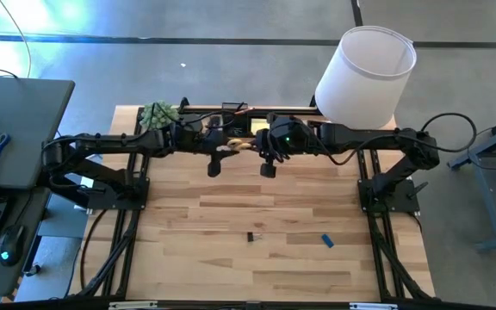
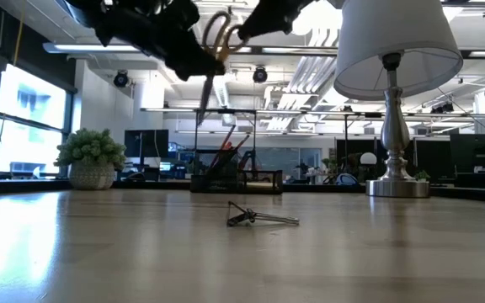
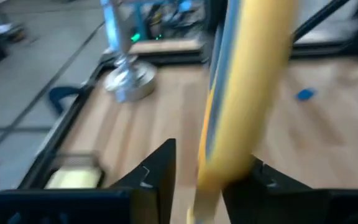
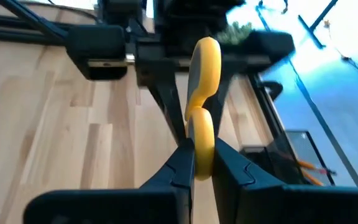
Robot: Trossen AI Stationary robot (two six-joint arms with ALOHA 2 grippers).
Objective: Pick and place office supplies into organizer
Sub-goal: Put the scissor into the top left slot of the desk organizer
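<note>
The yellow-handled scissors (image 1: 238,144) are held high over the table's far middle, near the black organizer (image 1: 236,120) (image 2: 234,178). Their blades (image 2: 204,97) point down. My right gripper (image 4: 201,155) (image 1: 253,145) comes from the table's right and is shut on one handle loop. My left gripper (image 3: 213,165) (image 1: 227,145) comes from the left and is open. Its fingers stand on either side of the yellow handle (image 3: 241,93), with a strip of table showing beside one finger. A black clip (image 1: 251,236) (image 2: 255,217) and a small blue block (image 1: 326,240) lie on the table. My right gripper pinches one yellow handle loop (image 4: 202,134) of the scissors between its two fingers, coming roughly level from the table's right. The other loop (image 4: 205,62) sticks out beyond the fingertips. The scissors are lifted clear of the table, blades hanging down.
A white-shaded lamp (image 1: 364,76) (image 2: 391,101) stands at the far right corner and a small green plant (image 1: 158,113) (image 2: 93,158) at the far left. Orange pencils (image 4: 303,167) stand in the organizer. A grey side desk (image 1: 15,120) with blue scissors sits left of the table.
</note>
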